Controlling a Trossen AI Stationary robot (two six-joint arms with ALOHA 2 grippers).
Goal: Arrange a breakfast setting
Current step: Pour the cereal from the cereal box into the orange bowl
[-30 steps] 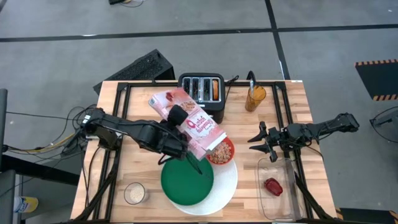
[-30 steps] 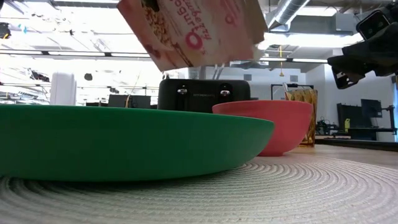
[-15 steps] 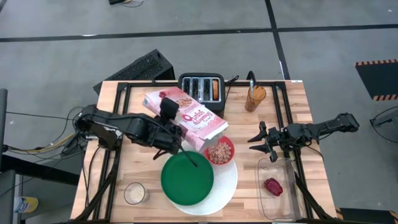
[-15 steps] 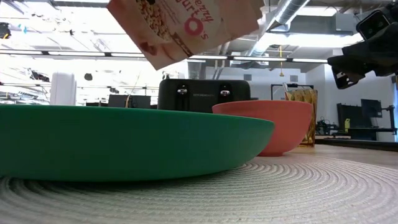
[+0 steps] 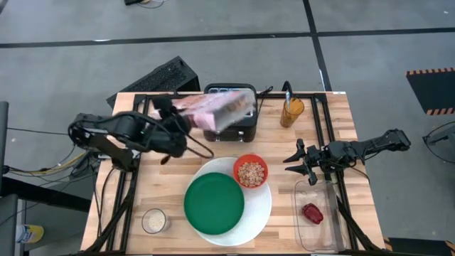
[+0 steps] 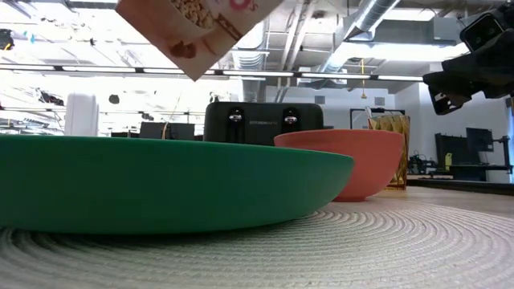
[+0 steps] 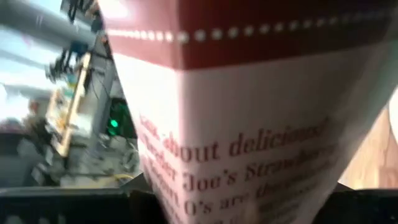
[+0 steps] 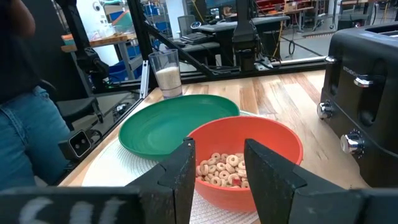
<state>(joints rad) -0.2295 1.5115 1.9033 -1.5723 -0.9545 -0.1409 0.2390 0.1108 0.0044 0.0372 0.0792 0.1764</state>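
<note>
At the table's 6 o'clock edge the green plate (image 5: 214, 204) sits on the white placemat (image 5: 261, 206), with the red bowl (image 5: 250, 171) of cereal rings touching its 1 o'clock rim. At 3 o'clock the right gripper (image 5: 304, 168) hangs part open and empty, the red food item (image 5: 312, 212) in the clear tub (image 5: 301, 229) at 5 o'clock. Farther back, the left gripper (image 5: 176, 122) clamps a cereal box (image 5: 217, 108) reading "Joe's Straw…" above the toaster (image 5: 237, 129) at 12 o'clock, bare wood between it and the bowl.

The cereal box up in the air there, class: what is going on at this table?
The left end effector holds the cereal box aloft, above the black toaster at the table's back. The red bowl has cereal in it and sits on the white placemat beside the green plate. The right end effector waits, open, near the clear tub.
</note>
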